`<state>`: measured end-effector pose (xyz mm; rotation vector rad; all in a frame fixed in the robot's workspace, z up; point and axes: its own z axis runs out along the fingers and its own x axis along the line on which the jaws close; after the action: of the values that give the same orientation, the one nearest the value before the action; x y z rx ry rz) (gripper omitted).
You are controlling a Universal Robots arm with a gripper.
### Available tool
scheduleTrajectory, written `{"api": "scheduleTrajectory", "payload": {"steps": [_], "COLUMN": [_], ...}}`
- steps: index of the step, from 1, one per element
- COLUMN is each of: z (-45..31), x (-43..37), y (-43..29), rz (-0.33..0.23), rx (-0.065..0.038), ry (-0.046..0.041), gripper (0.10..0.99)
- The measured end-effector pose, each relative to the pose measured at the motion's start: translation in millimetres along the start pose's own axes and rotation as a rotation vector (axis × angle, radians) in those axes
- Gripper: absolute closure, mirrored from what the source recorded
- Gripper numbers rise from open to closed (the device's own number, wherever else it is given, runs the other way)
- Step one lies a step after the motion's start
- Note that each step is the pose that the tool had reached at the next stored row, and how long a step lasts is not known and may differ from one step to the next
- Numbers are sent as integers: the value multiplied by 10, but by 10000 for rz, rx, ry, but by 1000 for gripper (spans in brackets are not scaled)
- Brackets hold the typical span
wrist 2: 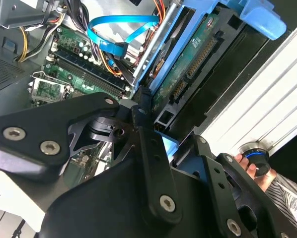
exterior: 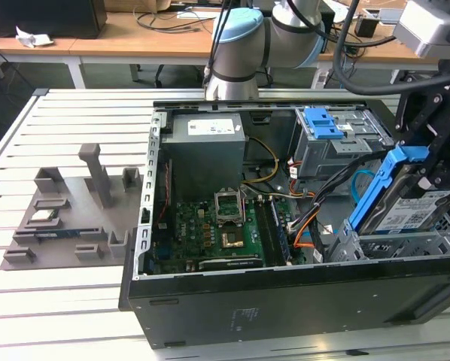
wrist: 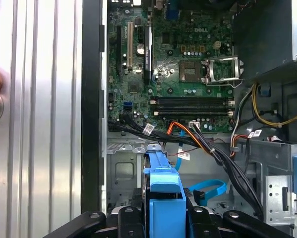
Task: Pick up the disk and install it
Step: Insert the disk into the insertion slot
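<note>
Pincer is clamped on the disk, holding it tilted just above the grey bay at the computer case's front corner, beside the blue-latched drive cage. Pickup looks done; seating the disk in the bay is left.

The open computer case lies on the counter. At the exterior view's left a parts tray stands beside it. Inside, the motherboard lies on the bottom. At the exterior view's right the hand holds the disk tilted above the drive bay, near the drive cage.
</note>
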<state>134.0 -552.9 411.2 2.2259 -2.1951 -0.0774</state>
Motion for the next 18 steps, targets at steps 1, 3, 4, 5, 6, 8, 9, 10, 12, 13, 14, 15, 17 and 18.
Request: {"api": "scheduleTrajectory", "payload": {"steps": [1,3,4,5,6,8,9,10,12,13,14,15,17,18], "z": [11,36,45,62,78,94,106,119,142,151,167,176,196,206], "x": [0,1,1,2,2,2,2,3,4,4,4,4,5,5], "y": [-1,-2,-2,-3,-4,-4,-5,-6,-7,-7,-8,-8,-9,-9], "rz": [-1,0,-1,0,0,0,-1,0,0,0,0,0,0,0], "rx": [0,-1,-1,-2,-2,-2,-2,-2,-2,-2,-2,-2,-2,-2], "ry": [0,0,0,0,-1,0,0,0,0,1,0,-1,0,0], "gripper": [718,718,718,718,718,718,718,718,718,718,718,718,718,718]}}
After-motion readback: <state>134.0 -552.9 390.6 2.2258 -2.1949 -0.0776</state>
